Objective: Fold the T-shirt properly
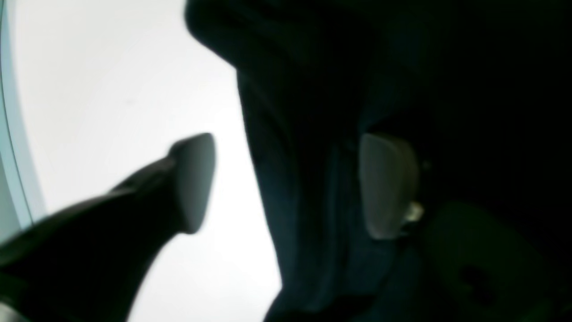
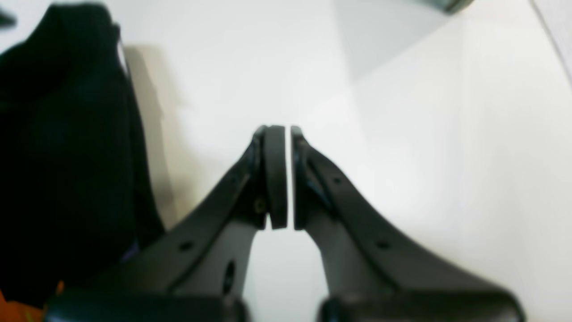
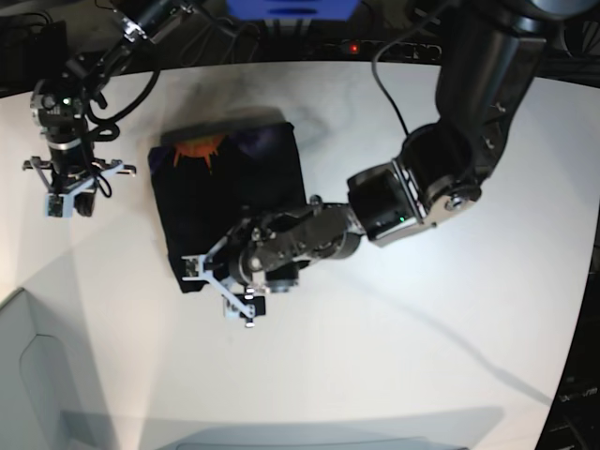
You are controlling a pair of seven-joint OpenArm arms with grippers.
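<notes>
The black T-shirt lies folded into a rectangle on the white table, with its orange print showing at the far left corner. My left gripper is at the shirt's near left corner and stands open. In the left wrist view its fingers are wide apart, and a hanging edge of the T-shirt sits between them without being pinched. My right gripper hovers left of the shirt, off the cloth. It is shut and empty, with the T-shirt to its right.
Cables and dark equipment line the far edge of the table. A grey panel sits at the near left corner. The left arm reaches across the table's middle from the far right.
</notes>
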